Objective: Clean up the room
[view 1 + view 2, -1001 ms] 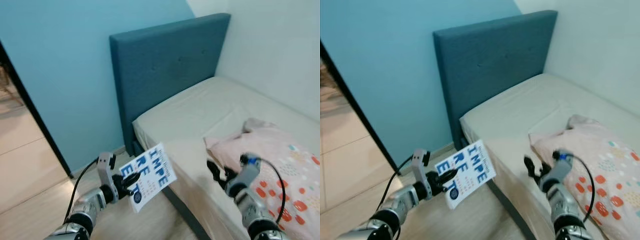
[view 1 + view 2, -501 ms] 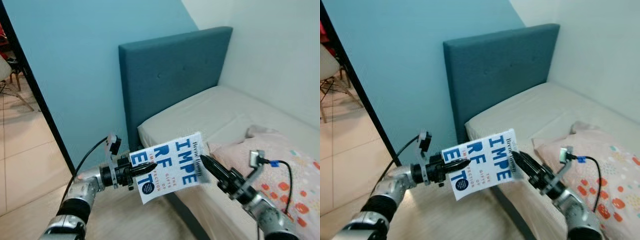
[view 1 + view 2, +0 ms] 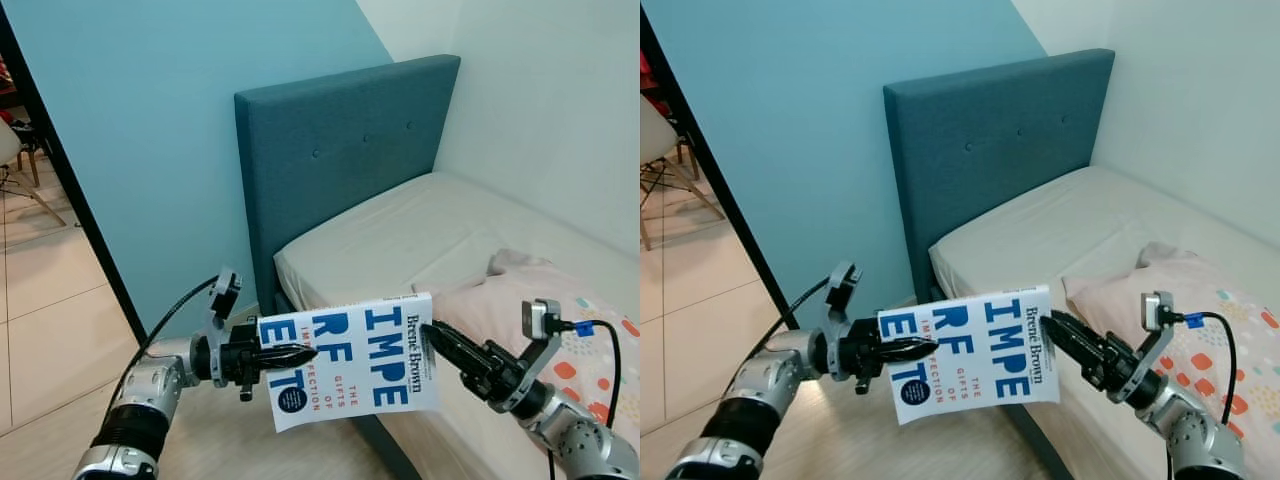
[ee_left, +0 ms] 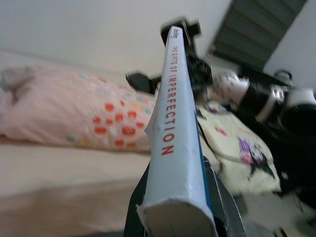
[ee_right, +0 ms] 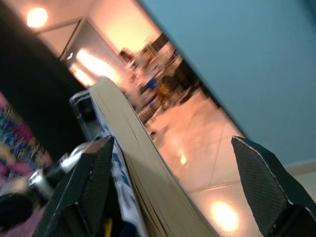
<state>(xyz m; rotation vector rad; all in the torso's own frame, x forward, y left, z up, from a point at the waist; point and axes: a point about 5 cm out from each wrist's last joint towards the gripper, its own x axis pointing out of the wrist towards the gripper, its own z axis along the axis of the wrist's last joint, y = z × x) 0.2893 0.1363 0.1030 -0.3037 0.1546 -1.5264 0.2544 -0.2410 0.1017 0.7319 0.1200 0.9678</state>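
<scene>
Beside bed (image 3: 400, 235), near its corner, we hold book (image 3: 350, 355) mid-air: left gripper (image 3: 290, 356) clamped on one edge, right gripper (image 3: 440, 338) spread wide around opposite edge. Risk: left releasing early, book drops.

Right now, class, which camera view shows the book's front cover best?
The left eye view: the book faces the camera, cover lettering readable, held by the left gripper, with the right gripper open at its other edge. The right eye view shows nearly the same. The left wrist view shows its spine, the right wrist view its page edges.
</scene>
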